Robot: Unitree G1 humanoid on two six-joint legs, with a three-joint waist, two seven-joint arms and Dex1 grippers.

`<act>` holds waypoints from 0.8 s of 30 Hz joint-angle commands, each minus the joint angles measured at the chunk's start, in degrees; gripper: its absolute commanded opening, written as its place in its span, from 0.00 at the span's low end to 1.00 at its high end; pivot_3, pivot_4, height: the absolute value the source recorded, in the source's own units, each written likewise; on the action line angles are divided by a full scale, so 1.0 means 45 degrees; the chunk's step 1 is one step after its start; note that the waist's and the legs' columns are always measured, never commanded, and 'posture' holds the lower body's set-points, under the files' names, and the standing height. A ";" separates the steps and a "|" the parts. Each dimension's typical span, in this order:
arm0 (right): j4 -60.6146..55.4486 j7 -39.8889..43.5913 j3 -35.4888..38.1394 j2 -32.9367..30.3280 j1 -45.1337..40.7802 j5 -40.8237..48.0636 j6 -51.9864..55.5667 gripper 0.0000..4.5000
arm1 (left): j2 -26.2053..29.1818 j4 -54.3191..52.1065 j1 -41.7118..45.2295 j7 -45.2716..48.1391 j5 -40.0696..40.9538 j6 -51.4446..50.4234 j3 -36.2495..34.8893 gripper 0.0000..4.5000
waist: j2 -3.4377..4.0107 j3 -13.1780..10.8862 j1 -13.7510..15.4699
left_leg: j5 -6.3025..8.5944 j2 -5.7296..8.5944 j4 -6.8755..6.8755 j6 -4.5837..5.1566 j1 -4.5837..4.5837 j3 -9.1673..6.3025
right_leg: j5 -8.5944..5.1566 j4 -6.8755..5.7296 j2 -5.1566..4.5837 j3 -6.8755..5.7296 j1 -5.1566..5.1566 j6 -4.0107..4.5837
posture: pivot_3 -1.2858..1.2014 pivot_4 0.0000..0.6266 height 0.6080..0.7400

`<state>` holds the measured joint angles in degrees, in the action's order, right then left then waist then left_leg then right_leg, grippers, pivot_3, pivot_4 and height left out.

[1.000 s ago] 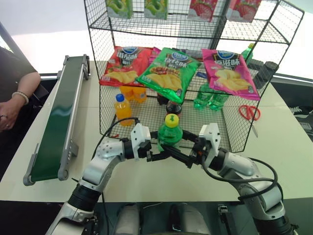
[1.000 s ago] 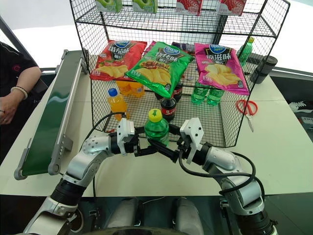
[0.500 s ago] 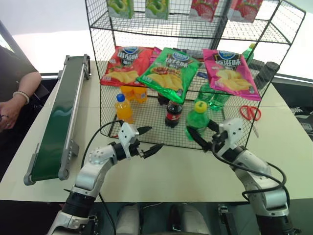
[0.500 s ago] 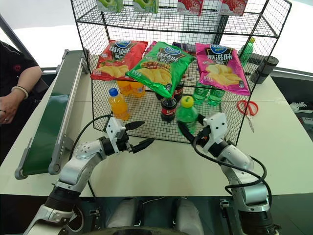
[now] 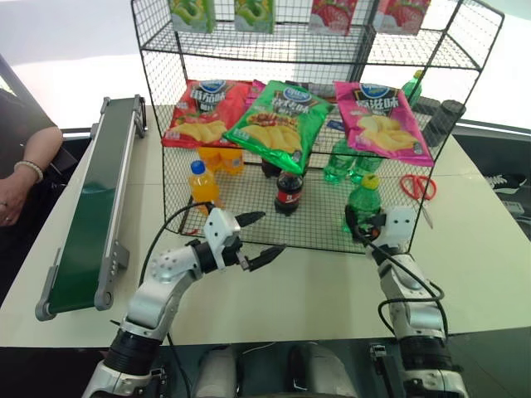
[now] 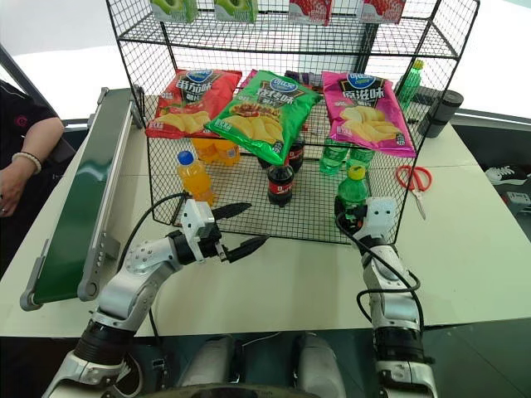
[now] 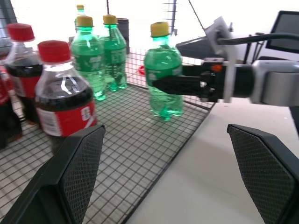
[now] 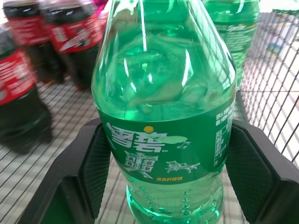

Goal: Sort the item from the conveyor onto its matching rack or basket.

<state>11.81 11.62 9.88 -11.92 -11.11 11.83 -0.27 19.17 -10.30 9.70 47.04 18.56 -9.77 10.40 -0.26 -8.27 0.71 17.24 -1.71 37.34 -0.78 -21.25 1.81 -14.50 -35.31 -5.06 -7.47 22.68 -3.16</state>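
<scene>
While a second ago the green bottle (image 5: pixel 364 204) was held up between both grippers in front of the shelf (image 5: pixel 249 217), it now stands upright on the wire floor of the bottom tier, at the front right. Its yellow cap is on top. Two more green bottles (image 5: pixel 347 161) stand behind it, and the cola bottle (image 5: pixel 288 192) and the orange bottle (image 5: pixel 201 184) are off to its left on the same floor.

The right gripper (image 5: pixel 362 230) is clamped on the green bottle, one black finger on each side of the label. That arm has swung out to the right and now reaches straight ahead, level with the wire floor.

The left gripper (image 5: pixel 257 239) has let go and pulled back. Its fingers (image 5: pixel 249 219) are spread wide with nothing between them. It hangs over the white table (image 5: pixel 315 290), just in front of the shelf, pointing toward the right.

The green belt (image 5: pixel 91 199) lies along the left side of the table, well apart from both arms. A person's hand (image 5: pixel 10 199) rests beside it.
</scene>
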 commanded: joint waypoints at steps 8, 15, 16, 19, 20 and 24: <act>0.1302 0.0218 0.0339 0.0225 -0.0945 0.0289 -0.1438 0.66 | 0.0069 -0.0784 -0.0045 0.0000 0.0051 0.0040 0.0026 0.99 | 0.0007 0.0003 -0.0005 | 0.0000 -0.0005 -0.0002 0.0000 0.0011 0.0017 | 0.0001 -0.0002 -0.0002 0.0017 -0.0002 -0.0001 | 0.52 0.24 0.96; 0.0600 0.0104 0.0077 0.0034 -0.0496 -0.0300 -0.1479 0.99 | 0.0050 -0.0816 -0.0119 0.0035 -0.0028 0.0079 0.0179 1.00 | 0.0010 0.0005 0.0004 | 0.0000 -0.0006 -0.0003 0.0000 0.0017 0.0024 | 0.0001 -0.0006 -0.0001 0.0026 -0.0002 -0.0001 | 0.52 0.24 0.96; 0.0337 0.0079 0.0091 0.0015 -0.0320 -0.0325 -0.1431 0.99 | 0.0047 -0.0825 -0.0135 0.0044 -0.0040 0.0082 0.0196 1.00 | 0.0010 0.0005 0.0008 | 0.0000 -0.0006 -0.0003 0.0000 0.0016 0.0023 | 0.0001 -0.0005 -0.0002 0.0027 -0.0002 -0.0001 | 0.52 0.24 0.96; -0.0912 0.0045 0.0102 -0.0117 0.0515 -0.0412 -0.1123 0.99 | 0.0029 -0.0796 -0.0118 0.0054 -0.0024 0.0058 0.0180 1.00 | 0.0015 0.0008 0.0023 | 0.0000 -0.0006 -0.0003 0.0000 0.0015 0.0023 | 0.0001 -0.0005 -0.0003 0.0028 -0.0002 -0.0001 | 0.52 0.24 0.96; -0.1363 0.0052 0.0087 -0.0161 0.0816 -0.0428 -0.0987 0.99 | 0.0025 -0.0778 -0.0105 0.0050 -0.0003 0.0042 0.0165 1.00 | 0.0016 0.0009 0.0022 | 0.0000 -0.0006 -0.0004 0.0000 0.0013 0.0023 | 0.0001 -0.0004 -0.0005 0.0028 -0.0001 -0.0001 | 0.52 0.24 0.96; -0.3167 0.0127 0.0056 -0.0441 0.2004 -0.0482 -0.0335 0.99 | -0.0013 -0.0725 -0.0072 0.0012 0.0102 -0.0093 0.0112 1.00 | 0.0018 0.0010 0.0006 | 0.0001 -0.0006 -0.0005 0.0001 0.0019 0.0025 | 0.0001 -0.0006 -0.0004 0.0036 -0.0002 -0.0002 | 0.52 0.24 0.96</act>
<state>2.32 12.18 9.55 -12.73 -2.57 9.74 -2.25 19.20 -11.88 9.10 47.20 18.17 -10.17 10.99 -0.18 -8.22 0.74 17.25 -1.74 37.32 -0.78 -21.15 1.93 -14.49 -35.34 -5.07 -7.31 22.68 -3.17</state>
